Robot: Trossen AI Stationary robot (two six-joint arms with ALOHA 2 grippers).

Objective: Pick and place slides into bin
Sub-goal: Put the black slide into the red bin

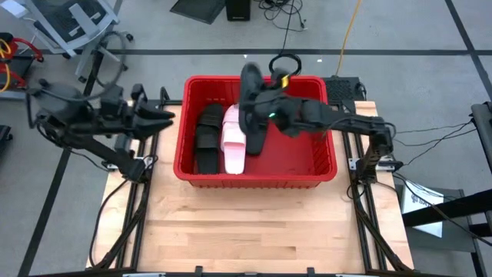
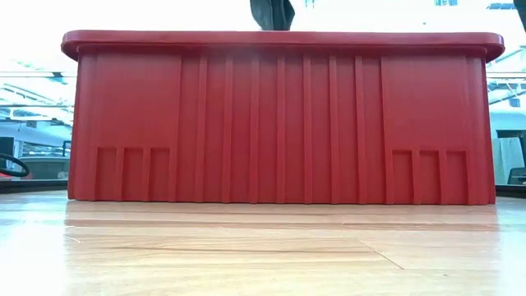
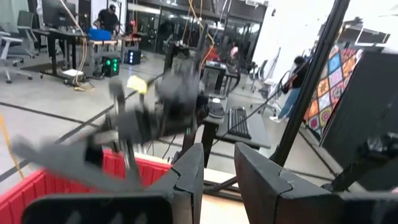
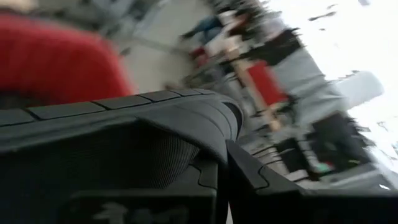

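My right gripper (image 1: pixel 257 108) over red bin (image 1: pixel 323 165), clamped on black slide (image 1: pixel 252 108), slide hanging above bin's far half. Bin at table's far edge, centred; inside: black slide on bin floor (image 1: pixel 206 138), pale pink slide (image 1: pixel 234 142) beside it. My left gripper (image 1: pixel 165 117) off bin's left side, fingers narrowly apart, empty. Table (image 1: pixel 254 231) pale wood planks, bare near side. Room: grey floor, cables, desks, people far off.

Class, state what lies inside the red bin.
Inside the red bin lie a black slide and a pale pink-white slide; the right gripper holds another black slide above, covering part of the floor.
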